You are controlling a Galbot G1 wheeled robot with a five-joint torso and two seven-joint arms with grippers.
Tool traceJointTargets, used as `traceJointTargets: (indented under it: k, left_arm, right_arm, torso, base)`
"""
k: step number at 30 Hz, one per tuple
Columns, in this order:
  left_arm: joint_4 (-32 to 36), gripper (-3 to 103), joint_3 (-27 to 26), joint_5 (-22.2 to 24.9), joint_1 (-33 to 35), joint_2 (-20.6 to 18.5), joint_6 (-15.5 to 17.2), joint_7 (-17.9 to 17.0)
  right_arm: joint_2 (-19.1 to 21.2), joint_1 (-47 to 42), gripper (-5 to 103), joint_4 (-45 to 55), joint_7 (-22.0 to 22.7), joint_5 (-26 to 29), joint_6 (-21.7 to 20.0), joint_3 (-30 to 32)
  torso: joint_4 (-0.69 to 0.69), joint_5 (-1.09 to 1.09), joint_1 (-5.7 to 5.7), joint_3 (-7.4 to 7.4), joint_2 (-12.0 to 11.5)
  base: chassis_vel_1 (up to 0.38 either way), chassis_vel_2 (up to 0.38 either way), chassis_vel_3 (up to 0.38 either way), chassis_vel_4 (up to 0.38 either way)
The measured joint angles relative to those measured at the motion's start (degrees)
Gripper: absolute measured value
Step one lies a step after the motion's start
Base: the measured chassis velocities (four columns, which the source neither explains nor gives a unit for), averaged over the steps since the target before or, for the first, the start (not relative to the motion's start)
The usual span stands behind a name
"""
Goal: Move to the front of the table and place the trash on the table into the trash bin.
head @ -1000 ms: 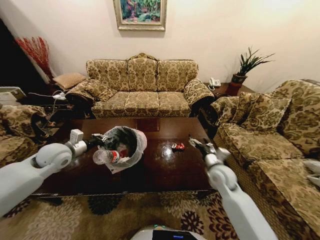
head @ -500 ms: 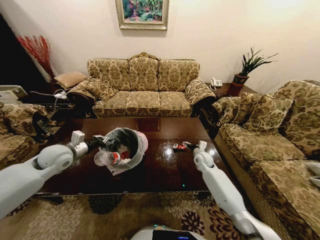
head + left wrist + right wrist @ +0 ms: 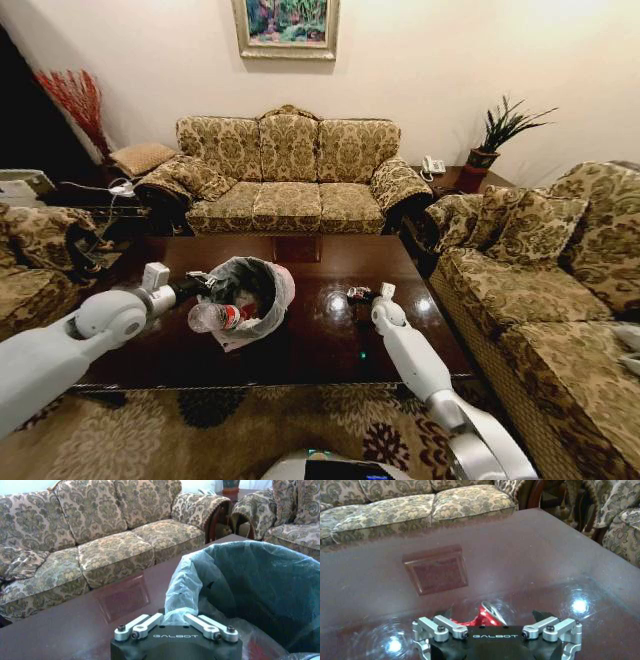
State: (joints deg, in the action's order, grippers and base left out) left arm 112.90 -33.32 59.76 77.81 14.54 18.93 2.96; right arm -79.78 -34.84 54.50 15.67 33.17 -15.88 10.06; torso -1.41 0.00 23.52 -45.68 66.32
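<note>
One drink can left on tabletop [image 3: 320,335], light, crushed; pinch mid-body. Right claw [image 3: 497,628] spread over it. Left claw [image 3: 175,624] clamps bin liner [image 3: 182,592].

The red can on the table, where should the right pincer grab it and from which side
Probably from above, straddling its raised crumpled middle. The can lies low on the glossy table, so a sideways approach would likely slide it. The right pincer is open right over it, fingers either side. The left pincer grips the bin liner.
</note>
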Motion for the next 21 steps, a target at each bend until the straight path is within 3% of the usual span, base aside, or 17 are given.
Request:
traceJointTargets:
  k: [5, 8, 11, 13, 16, 21]
  left_arm:
    - [-0.1, 2, 0.0, 0.0, 0.0, 0.0, 0.0, 0.0]
    - [-0.1, 2, 0.0, 0.1, 0.0, -0.1, 0.0, 0.1]
    - [-0.1, 2, 0.0, 0.1, 0.0, -0.2, -0.1, 0.1]
    - [-0.1, 2, 0.0, 0.1, 0.0, -0.2, -0.1, 0.1]
    - [-0.1, 2, 0.0, 0.1, 0.0, -0.1, -0.1, 0.1]
    - [-0.2, 2, 0.0, 0.2, -0.1, 0.2, -0.2, 0.1]
  right_arm:
    - [0.0, 0.7, 101, -2.7, -2.1, -0.7, 0.6, 0.2]
    - [-0.3, 0.9, 92, -4.0, -3.3, -1.4, 1.0, 0.5]
    - [-0.5, 1.0, 76, -4.7, -4.7, -3.1, 1.5, 0.5]
    - [-0.5, 1.0, 76, -4.8, -5.0, -3.5, 1.7, 0.5]
    - [-0.6, 1.3, 60, -5.5, -5.3, -4.2, 1.9, 0.5]
    - [-0.6, 1.7, 44, -6.2, -6.1, -4.6, 2.2, 0.5]
  torso:
    - [0.02, 0.0, 0.0, 0.0, 0.0]
    - [0.02, 0.0, 0.0, 0.0, 0.0]
    - [0.0, 0.01, 0.0, 0.0, 0.0]
    - [0.0, 0.01, 0.0, 0.0, 0.0]
    - [0.01, 0.01, 0.0, 0.0, 0.0]
    - [0.0, 0.01, 0.0, 0.0, 0.0]
  base:
    - [0.0, 0.0, 0.0, 0.0]
    - [0.0, 0.0, 0.0, 0.0]
    - [0.0, 0.0, 0.0, 0.0]
    - [0.0, 0.0, 0.0, 0.0]
    - [0.0, 0.0, 0.0, 0.0]
    - [0.0, 0.0, 0.0, 0.0]
